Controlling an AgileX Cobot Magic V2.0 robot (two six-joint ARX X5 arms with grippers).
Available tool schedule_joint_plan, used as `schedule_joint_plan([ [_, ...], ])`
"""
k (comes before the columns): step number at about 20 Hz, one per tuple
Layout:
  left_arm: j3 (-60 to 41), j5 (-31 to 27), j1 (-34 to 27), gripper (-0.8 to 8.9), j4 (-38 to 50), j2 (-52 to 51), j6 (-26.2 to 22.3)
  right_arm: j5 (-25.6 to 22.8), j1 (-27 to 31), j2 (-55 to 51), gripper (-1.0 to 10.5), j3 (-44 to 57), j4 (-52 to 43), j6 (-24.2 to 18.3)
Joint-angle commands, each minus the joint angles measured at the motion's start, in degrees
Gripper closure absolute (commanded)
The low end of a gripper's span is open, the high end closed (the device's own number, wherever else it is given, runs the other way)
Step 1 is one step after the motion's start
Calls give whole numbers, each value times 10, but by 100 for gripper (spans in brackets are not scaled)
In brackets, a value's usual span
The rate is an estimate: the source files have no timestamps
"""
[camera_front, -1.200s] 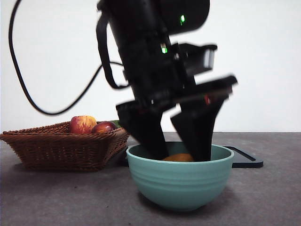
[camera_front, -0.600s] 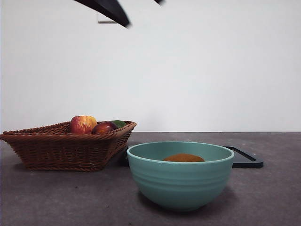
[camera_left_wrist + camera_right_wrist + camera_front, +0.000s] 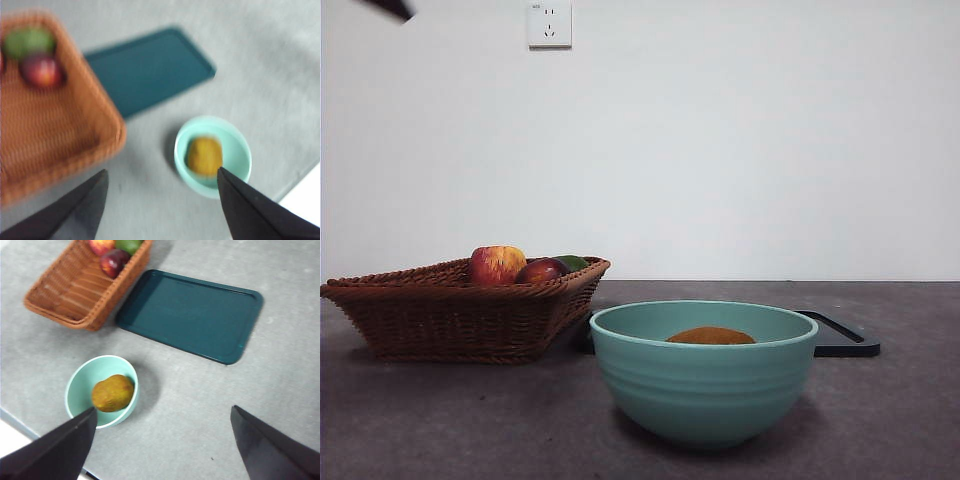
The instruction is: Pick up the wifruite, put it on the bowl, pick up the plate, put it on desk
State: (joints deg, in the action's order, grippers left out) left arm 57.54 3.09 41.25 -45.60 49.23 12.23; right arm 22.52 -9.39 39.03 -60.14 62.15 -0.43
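The bowl (image 3: 703, 370) stands nearest on the desk (image 3: 470, 420), upright, with the wifruite (image 3: 711, 336) lying inside it; placing looks complete. The next step is lifting the plate, the dark flat tray, which already rests on the desk. Both the left gripper (image 3: 160, 200) and the right gripper (image 3: 162, 440) hang high, jaws apart and empty. Descend over one edge, pinch it squarely, and lift level. Keep clear of the basket (image 3: 460, 310) behind.
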Motion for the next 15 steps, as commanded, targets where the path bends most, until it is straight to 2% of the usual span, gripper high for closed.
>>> schedule_joint_plan([
  [1, -43, 28, 3, 462, 5, -41, 26, 6, -3, 2, 519, -10, -3, 11],
  [6, -100, 123, 3, 469, 0, -106, 26, 32, -5, 2, 518, -10, 7, 13],
  [15, -100, 130, 3, 469, 2, -115, 26, 32, -30, 11, 519, -9, 33, 15],
])
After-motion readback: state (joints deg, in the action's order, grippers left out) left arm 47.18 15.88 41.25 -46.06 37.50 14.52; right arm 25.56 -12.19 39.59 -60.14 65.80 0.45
